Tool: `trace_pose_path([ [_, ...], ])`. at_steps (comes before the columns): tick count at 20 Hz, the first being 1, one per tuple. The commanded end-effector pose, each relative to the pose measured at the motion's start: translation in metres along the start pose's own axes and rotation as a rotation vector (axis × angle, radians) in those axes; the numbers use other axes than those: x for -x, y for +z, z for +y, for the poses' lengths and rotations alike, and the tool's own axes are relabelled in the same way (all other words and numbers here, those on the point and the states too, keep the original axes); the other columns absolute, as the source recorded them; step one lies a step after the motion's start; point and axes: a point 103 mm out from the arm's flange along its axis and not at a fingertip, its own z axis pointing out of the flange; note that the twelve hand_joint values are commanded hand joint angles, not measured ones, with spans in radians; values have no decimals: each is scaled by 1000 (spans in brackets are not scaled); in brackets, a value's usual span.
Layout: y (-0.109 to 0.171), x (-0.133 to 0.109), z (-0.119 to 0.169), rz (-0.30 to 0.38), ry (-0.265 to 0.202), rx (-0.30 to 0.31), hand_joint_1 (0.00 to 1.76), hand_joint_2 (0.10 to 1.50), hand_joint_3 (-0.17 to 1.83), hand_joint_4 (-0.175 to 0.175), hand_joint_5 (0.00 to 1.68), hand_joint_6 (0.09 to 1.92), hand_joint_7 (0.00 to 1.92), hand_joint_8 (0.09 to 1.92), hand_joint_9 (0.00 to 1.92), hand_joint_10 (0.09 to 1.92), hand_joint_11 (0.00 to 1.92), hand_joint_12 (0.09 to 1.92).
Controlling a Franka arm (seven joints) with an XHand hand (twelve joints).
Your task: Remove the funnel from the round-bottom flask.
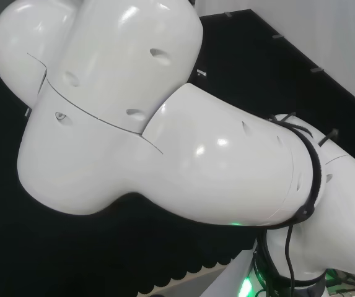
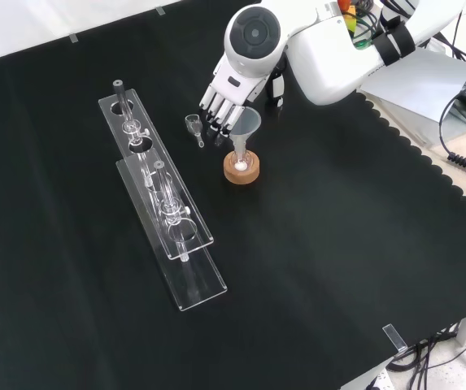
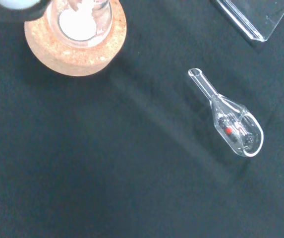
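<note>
in the front view the hand (image 2: 226, 96) hangs below the arm's round grey cap with its fingers (image 2: 216, 107) pointing down, nearly straight and a little spread, closed round nothing; their dark tips end just at the 10 o'clock side of the funnel (image 2: 246, 123), and whether they touch its rim cannot be told. the clear funnel stands upright with its stem down in the neck of the round-bottom flask (image 2: 241, 159), which sits in a cork ring (image 2: 241, 172) on the black cloth (image 2: 314, 244). the wrist view looks down into the flask (image 3: 80, 20) and shows something white at its bottom, the cork ring (image 3: 77, 49) round it. no writing can be read on any piece. just at 9 o'clock of the fingertips in the front view lies a small clear glass scoop (image 2: 193, 126); in the wrist view the scoop (image 3: 228, 116) lies on its side, with a red speck and dark specks inside its bowl. farther toward 8 o'clock from the flask stand two long clear racks (image 2: 155, 195), one partly over the other, holding slim glass pieces upright.
</note>
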Motion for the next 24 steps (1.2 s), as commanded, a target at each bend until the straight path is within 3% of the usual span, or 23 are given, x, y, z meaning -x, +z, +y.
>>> trace_pose_path([
  [1,1,2,1,-35,10,22,727,687,388,33,290,87,228,625,594,580,396,1360],
  [9,-3,1,1,-64,21,63,764,695,439,34,484,87,375,613,744,528,433,1327],
  [16,-13,6,-3,-62,24,73,768,710,453,34,548,95,416,613,782,520,457,1318],
  [24,-35,19,-16,-93,20,-2,768,714,460,30,543,95,407,602,792,510,446,1302],
])
